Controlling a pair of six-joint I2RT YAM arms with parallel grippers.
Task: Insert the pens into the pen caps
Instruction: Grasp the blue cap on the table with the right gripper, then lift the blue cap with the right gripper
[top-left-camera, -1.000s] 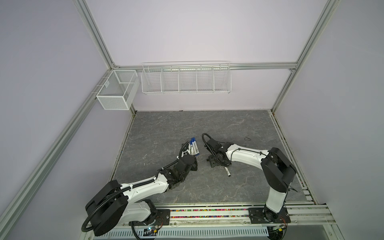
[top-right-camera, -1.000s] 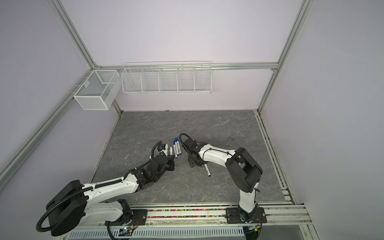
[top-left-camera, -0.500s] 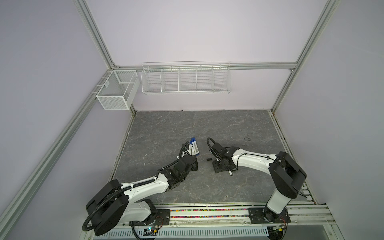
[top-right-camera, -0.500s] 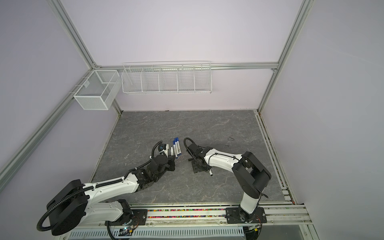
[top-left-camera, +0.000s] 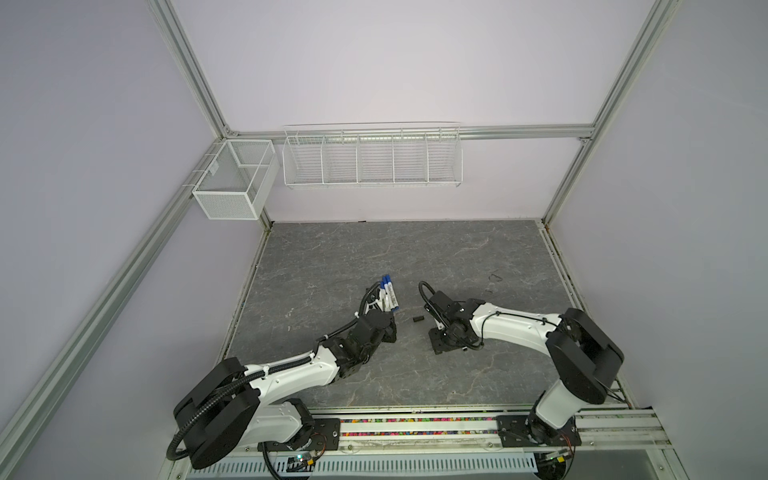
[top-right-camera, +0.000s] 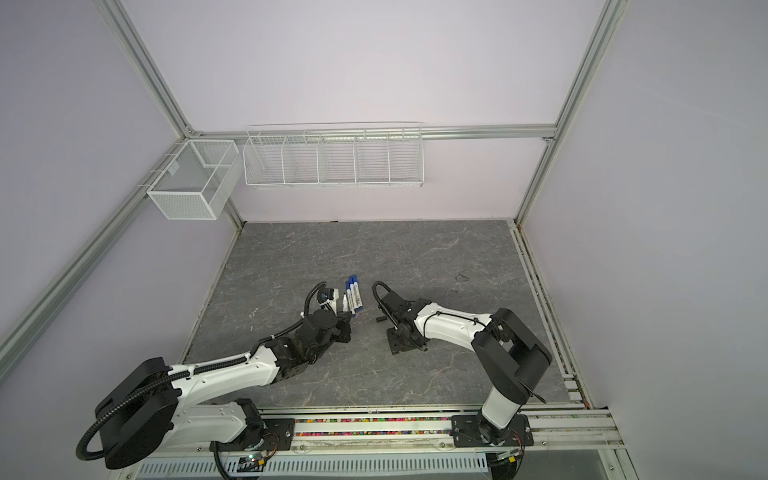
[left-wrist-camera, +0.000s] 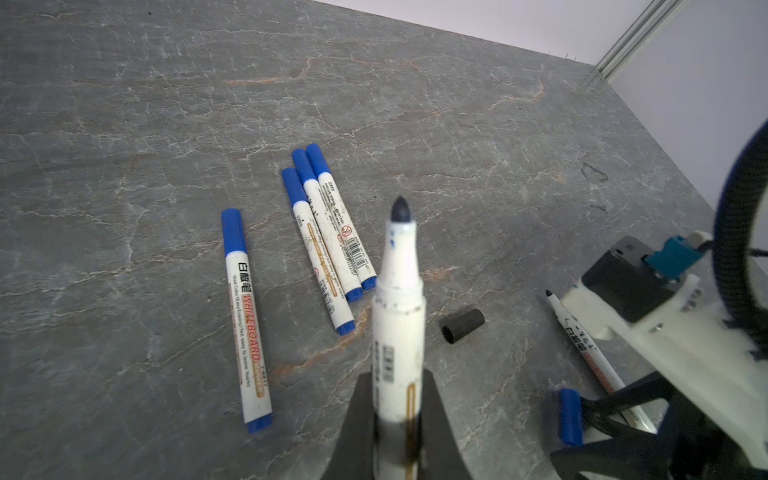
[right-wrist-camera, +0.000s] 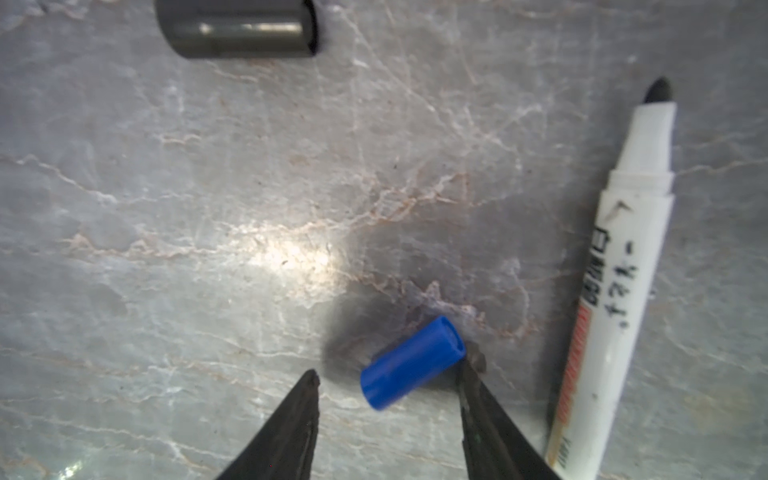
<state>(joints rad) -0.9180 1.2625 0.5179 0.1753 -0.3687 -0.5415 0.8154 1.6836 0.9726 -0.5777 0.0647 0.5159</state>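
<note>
My left gripper (left-wrist-camera: 398, 386) is shut on a white pen (left-wrist-camera: 399, 307), uncapped, its dark tip pointing away from the wrist. Several capped pens (left-wrist-camera: 328, 245) with blue caps lie on the grey table in front of it; they also show in both top views (top-left-camera: 388, 295) (top-right-camera: 353, 297). A loose blue pen cap (right-wrist-camera: 411, 368) lies on the table between the fingers of my open right gripper (right-wrist-camera: 388, 378); one fingertip (right-wrist-camera: 469, 370) touches its open end. Beside it lies an uncapped pen (right-wrist-camera: 615, 282) with a black tip. A black pen cap (right-wrist-camera: 237, 29) lies farther off, between the two grippers (top-left-camera: 417, 331).
A white wire basket (top-left-camera: 372, 158) hangs on the back wall. A mesh box (top-left-camera: 232, 183) hangs at the back left corner. The arms' base rail (top-left-camera: 415, 428) runs along the table's front edge. The right arm's wrist (left-wrist-camera: 665, 324) stands to the right of the held pen, with a clear gap between them.
My right gripper has moved a little toward the front and come down around the blue cap, its fingers narrowing. The left arm and its pen have stayed put.
</note>
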